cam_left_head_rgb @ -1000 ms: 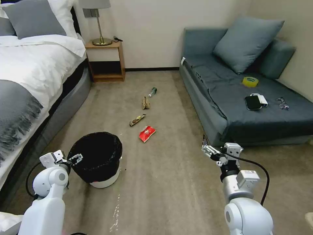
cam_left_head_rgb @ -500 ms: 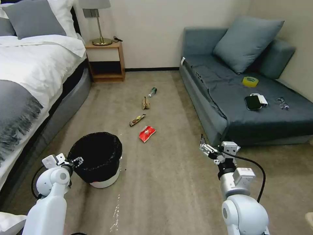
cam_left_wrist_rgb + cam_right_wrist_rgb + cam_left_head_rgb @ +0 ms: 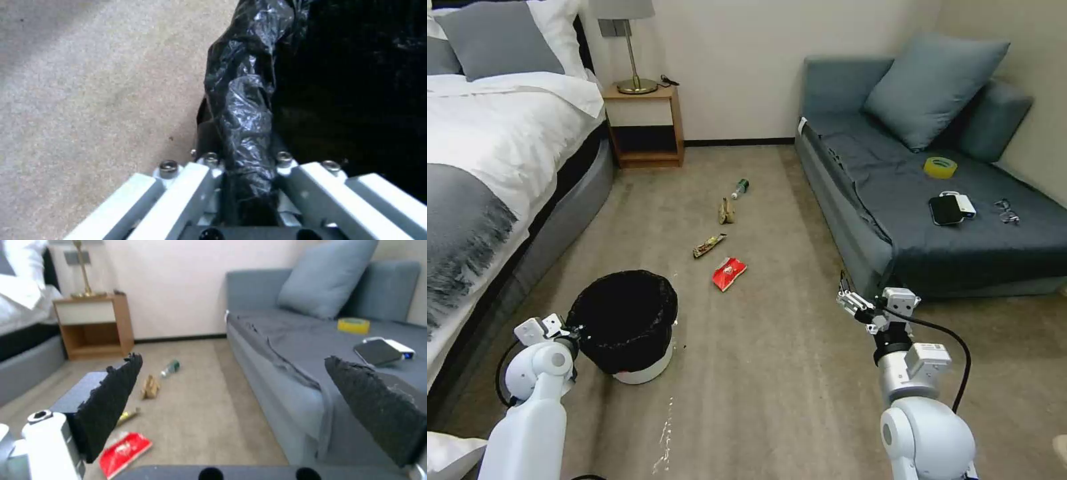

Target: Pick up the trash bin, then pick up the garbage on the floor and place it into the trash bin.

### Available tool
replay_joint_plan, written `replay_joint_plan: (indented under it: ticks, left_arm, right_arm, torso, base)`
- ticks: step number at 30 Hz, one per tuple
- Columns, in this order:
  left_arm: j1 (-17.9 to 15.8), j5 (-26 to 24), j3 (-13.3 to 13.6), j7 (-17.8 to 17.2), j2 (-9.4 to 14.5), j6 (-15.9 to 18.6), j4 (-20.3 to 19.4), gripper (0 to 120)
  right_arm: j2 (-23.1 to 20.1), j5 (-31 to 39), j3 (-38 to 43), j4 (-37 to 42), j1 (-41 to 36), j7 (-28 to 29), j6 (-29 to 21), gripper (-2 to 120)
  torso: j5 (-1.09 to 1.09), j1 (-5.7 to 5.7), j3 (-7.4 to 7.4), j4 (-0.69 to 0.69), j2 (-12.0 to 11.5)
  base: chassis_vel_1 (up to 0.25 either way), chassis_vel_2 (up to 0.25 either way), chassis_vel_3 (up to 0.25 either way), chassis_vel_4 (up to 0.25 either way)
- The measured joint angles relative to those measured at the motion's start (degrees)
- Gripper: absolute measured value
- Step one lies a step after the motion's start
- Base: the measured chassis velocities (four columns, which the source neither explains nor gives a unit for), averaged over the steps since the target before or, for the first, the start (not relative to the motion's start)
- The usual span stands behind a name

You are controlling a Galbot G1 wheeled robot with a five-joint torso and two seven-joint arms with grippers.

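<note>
We have our left gripper at the rim of the trash bin, on the side nearest the bed, and its fingers pinch the black bag where it folds over that rim. The bin appears to sit on the carpet, upright, mouth facing the ceiling, so we judge the grasp made and the lift not yet done. That puts us early in the task: the bin is in hand but not raised, and none of the garbage is in it as far as we can see.

The four pieces lie in a loose line running from the right of the bin toward the far wall. Nearest the bin is the red snack packet, flat, its long axis slanting toward the sofa. Beyond it the candy wrapper lies with a similar slant. Farther off the crumpled paper bag has its long axis nearly straight away from the bin. Farthest is the small bottle on its side, green end toward the far wall.

Our right gripper hangs beside the sofa's front edge, well apart from the bin, its black pads spread wide and empty.
</note>
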Motion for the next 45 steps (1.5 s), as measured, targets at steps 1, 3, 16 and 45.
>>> replay_joint_plan:
  ticks: [1,3,16,45]
  left_arm:
    - [0.22,-0.11,-0.20,-0.04,-0.14,0.08,-0.50,3]
    - [0.54,-0.21,-0.36,-0.04,-0.33,0.18,-1.29,3]
    - [6.96,7.64,-3.00,2.76,-3.37,0.53,-17.10,2]
    - [13.21,18.78,-7.54,8.13,-6.49,0.31,-22.59,2]
  right_arm:
    - [0.00,0.56,0.04,-0.16,0.00,-0.35,1.01,100]
    - [0.00,1.10,0.08,-0.28,-0.04,-0.74,1.97,100]
    - [-0.13,5.11,0.98,-0.40,-0.55,-1.96,7.99,100]
    - [-2.16,7.51,1.52,0.09,-1.54,-5.50,10.32,100]
  torso:
    - [-0.02,0.00,0.00,0.00,0.00]
    - [-0.05,0.00,0.01,0.00,0.00]
    - [0.01,0.00,0.01,0.00,-0.01]
    - [0.01,0.00,0.00,0.01,0.00]
  base:
    - [0.000,0.000,0.000,0.000]
    - [0.000,0.000,0.000,0.000]
    - [0.000,0.000,0.000,0.000]
    - [-0.026,0.025,0.029,-0.026]
